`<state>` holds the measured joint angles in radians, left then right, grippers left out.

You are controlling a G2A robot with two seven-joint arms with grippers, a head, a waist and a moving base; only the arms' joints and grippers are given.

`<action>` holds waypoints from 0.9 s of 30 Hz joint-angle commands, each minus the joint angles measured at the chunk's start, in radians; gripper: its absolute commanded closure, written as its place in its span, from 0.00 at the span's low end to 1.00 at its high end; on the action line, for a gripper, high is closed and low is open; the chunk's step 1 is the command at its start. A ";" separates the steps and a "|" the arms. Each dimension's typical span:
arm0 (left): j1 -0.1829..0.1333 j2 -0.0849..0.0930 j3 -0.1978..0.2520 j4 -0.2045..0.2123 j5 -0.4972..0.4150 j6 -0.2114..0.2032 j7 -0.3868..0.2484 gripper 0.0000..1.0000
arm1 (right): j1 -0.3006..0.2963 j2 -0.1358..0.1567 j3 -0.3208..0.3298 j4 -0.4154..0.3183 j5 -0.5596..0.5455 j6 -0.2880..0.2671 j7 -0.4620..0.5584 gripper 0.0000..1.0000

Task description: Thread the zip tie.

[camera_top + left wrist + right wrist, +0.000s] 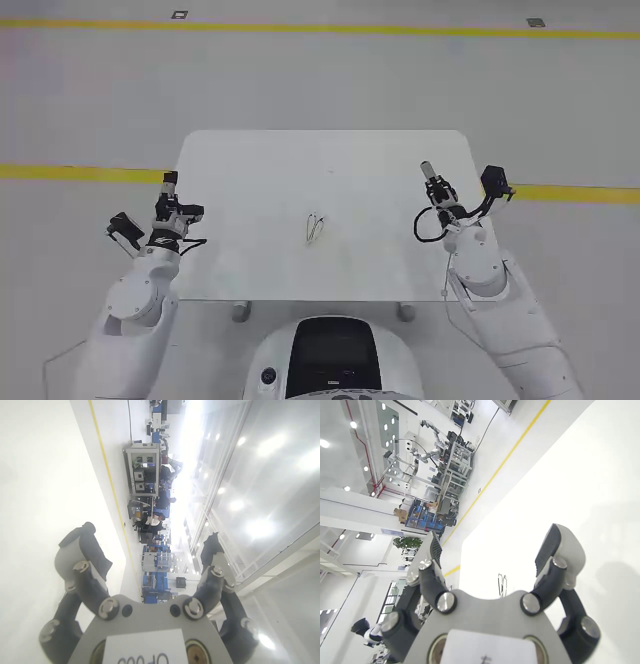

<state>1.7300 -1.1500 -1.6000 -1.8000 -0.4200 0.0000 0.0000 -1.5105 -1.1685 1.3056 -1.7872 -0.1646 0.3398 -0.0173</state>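
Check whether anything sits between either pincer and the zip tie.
Nothing visible does. The zip tie lies alone near the middle of the table; the left pincer at its left edge and the right pincer near its right edge are both open, with bare tabletop between each and the tie.

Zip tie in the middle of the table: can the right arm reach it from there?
Probably yes: the zip tie lies flat on the table, and the open right gripper hovers above that table with nothing between them.

Smooth matt table (260,180), brushed-metal right pincer (493,532), ribbed black pads (548,547)
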 commanded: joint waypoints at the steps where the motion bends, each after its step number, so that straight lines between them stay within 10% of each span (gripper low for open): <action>1: 0.000 0.000 0.000 0.000 0.000 0.000 0.000 0.00 | 0.008 0.000 -0.004 0.007 -0.047 0.000 0.002 0.00; 18: 0.000 0.000 0.000 0.000 0.000 0.000 0.000 0.00 | 0.281 -0.113 -0.183 0.277 -0.477 0.000 0.297 0.00; 27: 0.000 0.000 0.000 0.000 0.000 0.000 0.000 0.00 | 0.311 -0.146 -0.196 0.311 -0.535 0.000 0.344 0.00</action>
<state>1.7300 -1.1500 -1.6000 -1.8000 -0.4200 0.0000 0.0000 -1.1994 -1.3143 1.1097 -1.4761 -0.6992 0.3400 0.3270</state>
